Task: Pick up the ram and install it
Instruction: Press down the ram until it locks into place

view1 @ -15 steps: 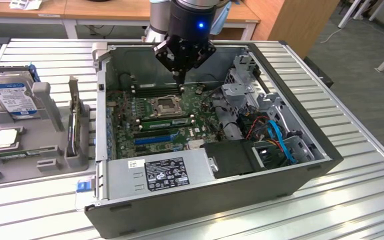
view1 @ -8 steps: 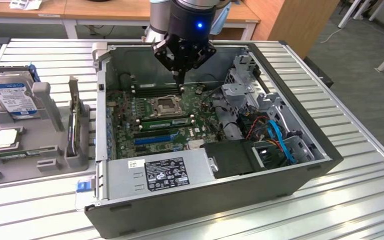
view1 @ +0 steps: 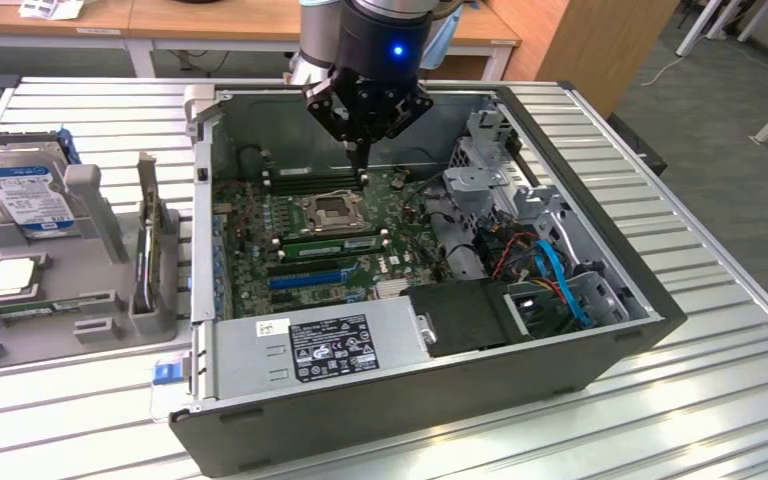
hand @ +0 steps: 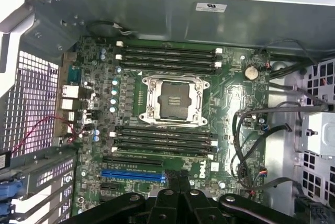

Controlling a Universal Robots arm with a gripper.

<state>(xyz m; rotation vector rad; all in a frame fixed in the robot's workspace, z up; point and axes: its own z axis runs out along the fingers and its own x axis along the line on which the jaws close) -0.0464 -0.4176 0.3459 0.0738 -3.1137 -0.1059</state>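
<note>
The ram, a thin green stick, lies flat in the grey holder on the exterior view's left, outside the case. My gripper hangs inside the open computer case, over the far memory slots, well away from that stick. In the wrist view its black fingers press together with nothing between them, above the blue slot. Black memory slots run on both sides of the open processor socket. A pale green strip lies along the near slots; I cannot tell if it is a stick.
The holder also carries a hard drive, a silver processor and an upright card. Inside the case stand the power supply, a drive cage and loose cables. The slatted table surrounds it.
</note>
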